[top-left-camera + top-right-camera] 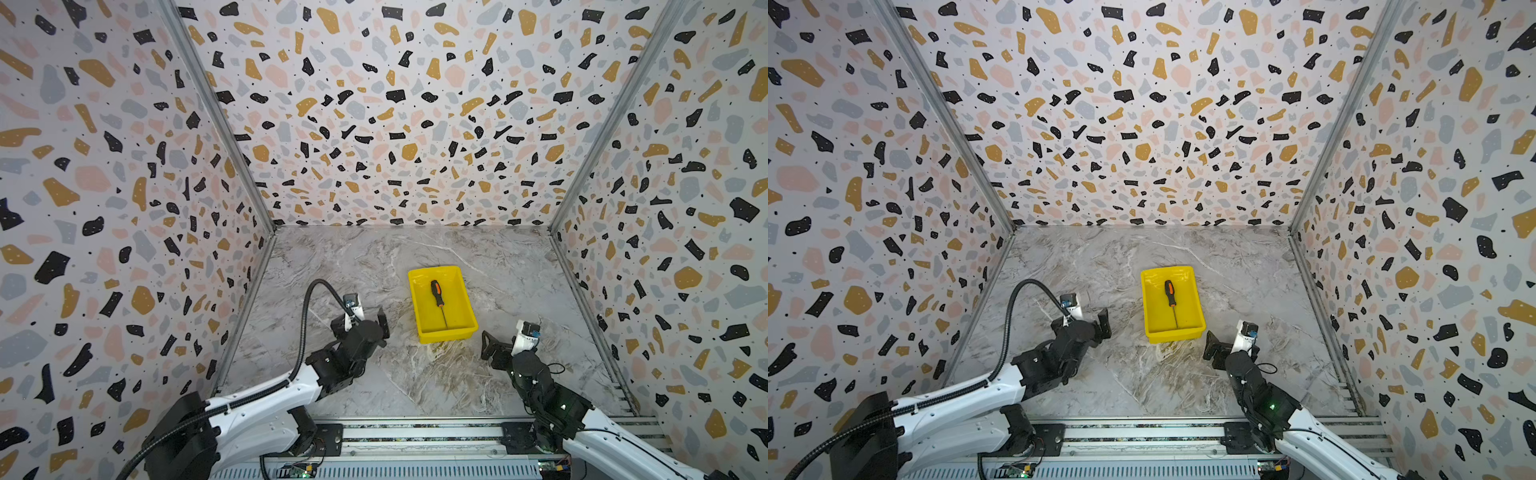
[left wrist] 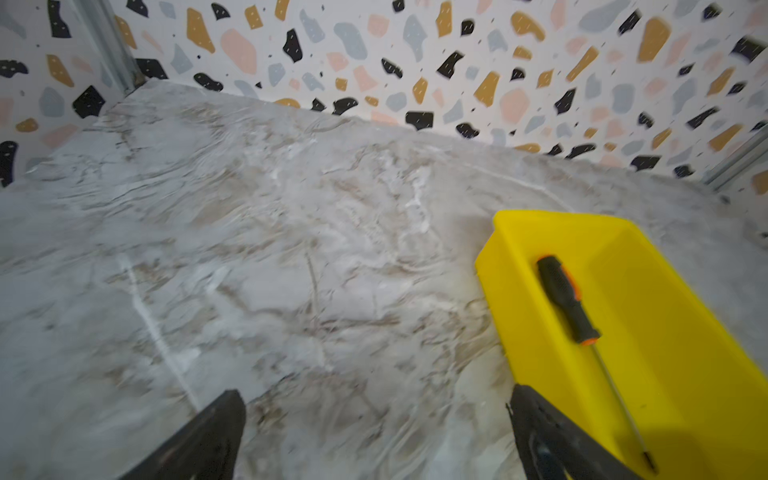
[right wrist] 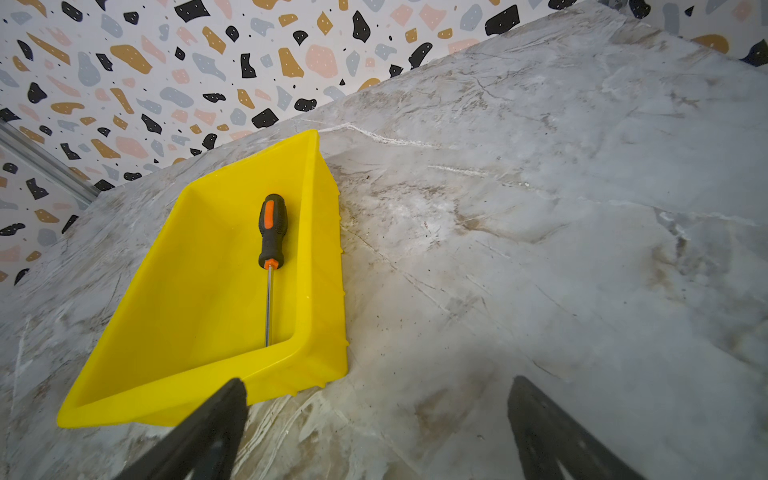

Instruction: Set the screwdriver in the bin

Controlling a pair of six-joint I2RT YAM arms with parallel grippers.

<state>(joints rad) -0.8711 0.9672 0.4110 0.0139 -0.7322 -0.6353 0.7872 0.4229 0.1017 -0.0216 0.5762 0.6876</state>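
Since the screwdriver [image 1: 437, 296] lies flat on the floor of the bin [image 1: 446, 336], we judge the task to be complete. Its black-and-orange handle sits at the end far from both grippers, and its thin shaft reaches the wall nearest them. Laid along the bin's length, the tool fits with room to spare, and the raised walls should keep it from rolling out.

The left gripper [image 2: 376, 398] has its jaws spread wide with nothing between them. It hovers low over the worktop [image 1: 374, 257], and the bin is near its inner finger but apart from it. The right gripper [image 3: 378, 384] is likewise spread and empty, with the bin's near corner just ahead of it. The bin thus stands between the two grippers and slightly beyond them, and neither touches it.

The worktop is a matt grey-and-tan marble pattern. Terrazzo-patterned walls [image 1: 395, 104] enclose it on three sides and meet at metal corner posts [image 1: 216, 116]. A slotted rail [image 1: 415, 434] behind the grippers carries both arm bases.
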